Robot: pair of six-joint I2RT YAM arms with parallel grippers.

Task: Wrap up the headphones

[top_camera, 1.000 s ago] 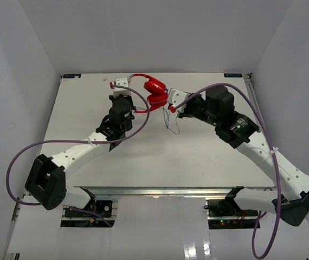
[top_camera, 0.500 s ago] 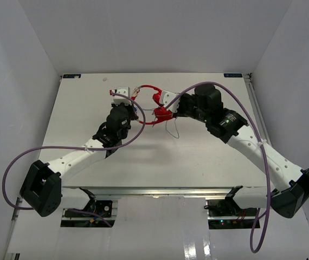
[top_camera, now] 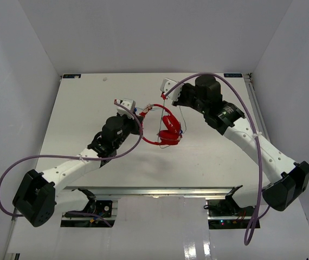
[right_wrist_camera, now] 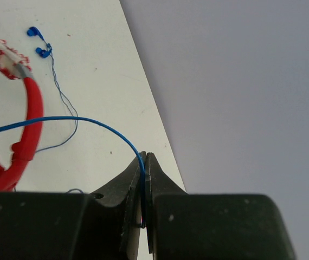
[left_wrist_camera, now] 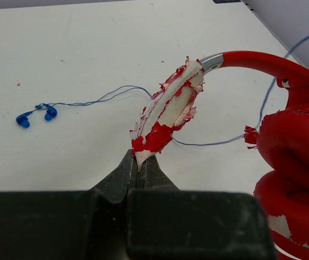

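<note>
The red headphones (top_camera: pixel 169 129) hang over the table's middle, their ear cups (left_wrist_camera: pixel 295 162) folded together. My left gripper (top_camera: pixel 141 111) is shut on the peeling red-and-white headband padding (left_wrist_camera: pixel 168 111), its tips (left_wrist_camera: pixel 140 162) pinching the lower end. My right gripper (top_camera: pixel 164 93) is further back, shut on the thin blue cable (right_wrist_camera: pixel 89 122), which arcs from its jaws (right_wrist_camera: pixel 144 162) towards the red headband (right_wrist_camera: pixel 27 124). The small pair of blue earbuds lies on the table with loose cable trailing from it, and also shows in the right wrist view (right_wrist_camera: pixel 38 46).
White table (top_camera: pixel 89 92) enclosed by white walls on the left, back and right. Thick purple robot cables (top_camera: pixel 135 138) loop over both arms. The far edge of the table (right_wrist_camera: pixel 154 114) runs close beside the right gripper.
The left gripper has carried the headband and ear cups from the far middle towards the table's centre. The right gripper has sunk a little and moved further back, holding the cable.
</note>
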